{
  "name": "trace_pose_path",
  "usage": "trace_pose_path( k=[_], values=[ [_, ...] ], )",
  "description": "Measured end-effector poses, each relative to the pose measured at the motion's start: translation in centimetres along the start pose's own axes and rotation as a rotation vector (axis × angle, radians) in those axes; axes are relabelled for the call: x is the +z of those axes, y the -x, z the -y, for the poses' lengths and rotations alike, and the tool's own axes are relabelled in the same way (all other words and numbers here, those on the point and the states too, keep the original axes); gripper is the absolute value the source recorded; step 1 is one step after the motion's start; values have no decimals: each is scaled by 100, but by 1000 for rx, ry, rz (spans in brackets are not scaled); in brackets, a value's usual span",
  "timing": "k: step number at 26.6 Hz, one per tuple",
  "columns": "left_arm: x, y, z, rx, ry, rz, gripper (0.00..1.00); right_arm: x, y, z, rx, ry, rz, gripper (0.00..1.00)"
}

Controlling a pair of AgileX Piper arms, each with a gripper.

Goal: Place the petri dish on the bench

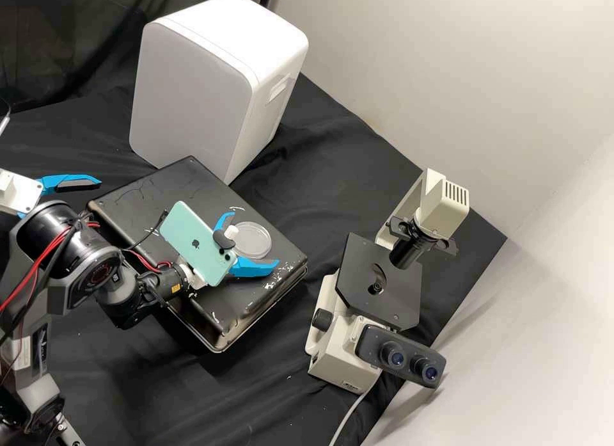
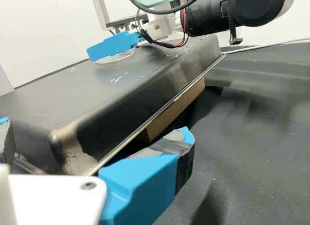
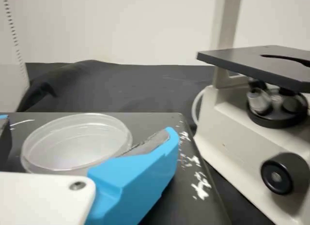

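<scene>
The petri dish [image 1: 252,239] lies flat on the black tray [image 1: 147,206], near the corner that faces the microscope [image 1: 384,299]. The right gripper [image 1: 260,235] has its blue fingers spread to either side of the dish. The left gripper [image 1: 64,187] sits low by the tray's opposite corner, fingers wide apart, holding nothing

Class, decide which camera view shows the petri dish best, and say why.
The right wrist view: the dish lies close, its rim and clear walls plain. The high view shows it small on the tray, within the open right pincer. The left wrist view catches a far-off sliver of it.
</scene>
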Motion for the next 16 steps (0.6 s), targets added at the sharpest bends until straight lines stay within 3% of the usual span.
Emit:
trace_pose_path(
  k=[3, 4, 5, 10, 16],
  values=[
    [0, -1, 0, 0, 3, -8, 100, 4, 55, -4, 2, -20, 8, 100],
    [0, -1, 0, 1, 0, -8, 100, 1, 61, -12, 0, -51, 2, 100],
    [2, -1, 0, 1, -2, -10, 100, 14, 64, -26, 2, -59, 4, 100],
    [10, 0, -8, 5, -16, -22, 100, 29, 70, -36, 5, -77, 9, 100],
    [-2, 37, -107, 62, -13, -46, 100, 29, 70, -36, 5, -79, 9, 100]
  ],
)
